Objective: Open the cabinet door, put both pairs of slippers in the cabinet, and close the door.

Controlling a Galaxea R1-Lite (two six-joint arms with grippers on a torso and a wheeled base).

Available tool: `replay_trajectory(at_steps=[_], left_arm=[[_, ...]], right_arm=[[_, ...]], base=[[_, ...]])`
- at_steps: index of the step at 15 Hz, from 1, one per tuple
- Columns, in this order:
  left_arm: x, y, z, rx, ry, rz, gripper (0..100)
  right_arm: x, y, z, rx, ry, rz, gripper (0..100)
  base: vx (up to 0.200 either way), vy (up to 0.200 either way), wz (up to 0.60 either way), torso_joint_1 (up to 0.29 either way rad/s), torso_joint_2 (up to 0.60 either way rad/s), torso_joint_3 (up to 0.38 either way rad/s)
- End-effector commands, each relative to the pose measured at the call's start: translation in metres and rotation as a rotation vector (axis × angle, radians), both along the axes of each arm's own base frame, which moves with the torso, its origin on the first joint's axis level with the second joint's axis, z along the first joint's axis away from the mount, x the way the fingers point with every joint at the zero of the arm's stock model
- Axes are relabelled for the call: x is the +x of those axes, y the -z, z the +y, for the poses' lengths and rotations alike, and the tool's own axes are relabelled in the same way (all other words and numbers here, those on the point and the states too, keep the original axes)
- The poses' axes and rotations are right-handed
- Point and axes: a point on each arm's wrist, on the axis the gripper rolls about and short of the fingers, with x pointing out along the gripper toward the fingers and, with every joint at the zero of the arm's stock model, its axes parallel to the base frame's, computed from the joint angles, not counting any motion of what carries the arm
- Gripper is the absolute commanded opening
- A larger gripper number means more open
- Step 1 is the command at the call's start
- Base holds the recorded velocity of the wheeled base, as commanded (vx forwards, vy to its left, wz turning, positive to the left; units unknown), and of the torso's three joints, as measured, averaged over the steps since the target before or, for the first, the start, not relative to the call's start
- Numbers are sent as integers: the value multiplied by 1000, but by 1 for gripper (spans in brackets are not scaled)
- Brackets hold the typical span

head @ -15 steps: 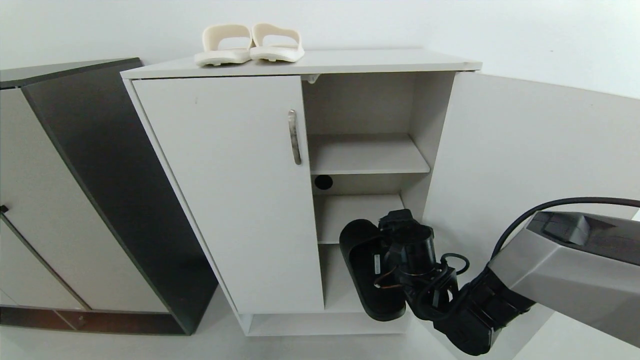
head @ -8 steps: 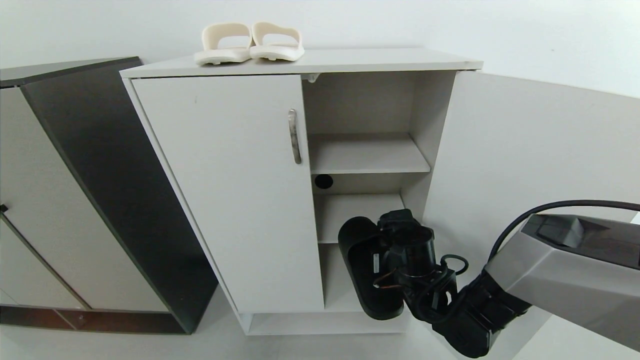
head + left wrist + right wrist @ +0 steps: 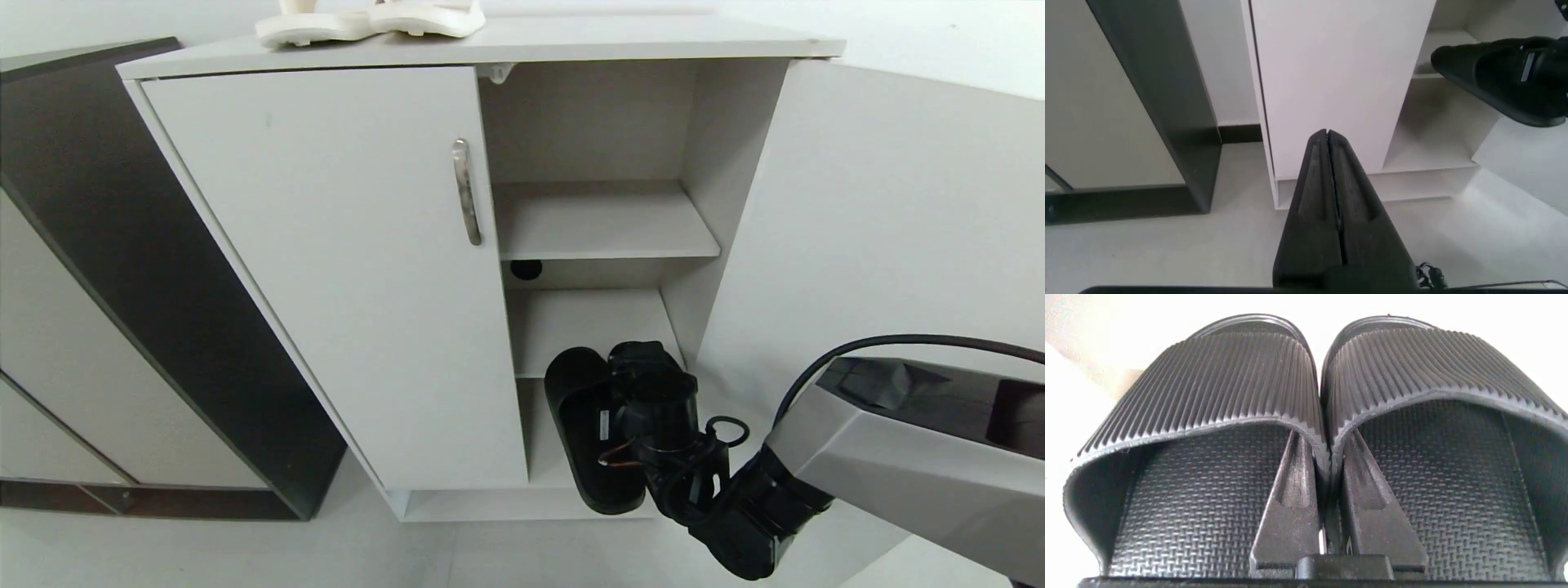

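Right wrist view: right tool [image 3: 1323, 449] clamps two black slippers [image 3: 1208, 400]; left tool [image 3: 1327, 143] closed, empty; two cream slippers [image 3: 367, 20] atop cabinet [image 3: 326, 245].

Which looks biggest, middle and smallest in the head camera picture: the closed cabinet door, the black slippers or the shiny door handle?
1. closed cabinet door, by far the biggest
2. black slippers; they are nearer the camera, so they may look bigger than they are
3. door handle, smallest
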Motion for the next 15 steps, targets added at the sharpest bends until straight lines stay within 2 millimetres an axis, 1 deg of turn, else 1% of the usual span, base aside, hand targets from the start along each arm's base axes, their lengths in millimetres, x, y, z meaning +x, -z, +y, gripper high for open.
replay_trajectory(at_steps=[1, 3, 5, 8, 9, 13, 15], left_arm=[[0, 0, 0, 0, 1, 1, 0], [0, 0, 0, 0, 1, 1, 0], [0, 0, 0, 0, 1, 1, 0], [0, 0, 0, 0, 1, 1, 0], [0, 0, 0, 0, 1, 1, 0], [0, 0, 0, 0, 1, 1, 0], [0, 0, 0, 0, 1, 1, 0]], right_arm=[[1, 5, 4, 0, -4, 0, 0], [3, -4, 6, 35, -4, -48, 0], [0, -14, 8, 40, 17, -82, 0], [0, -23, 9, 15, 40, -153, 0], [0, -24, 9, 4, 48, -167, 0], [2, -12, 12, 1, 54, -171, 0], [1, -15, 11, 7, 55, -183, 0]], base=[[0, 0, 0, 7, -2, -198], [0, 0, 0, 5, 2, -193], [0, 0, 0, 5, 2, -200], [0, 0, 0, -1, 4, -180], [0, 0, 0, 0, 0, 0], [0, 0, 0, 0, 0, 0], [0, 0, 0, 0, 0, 0]])
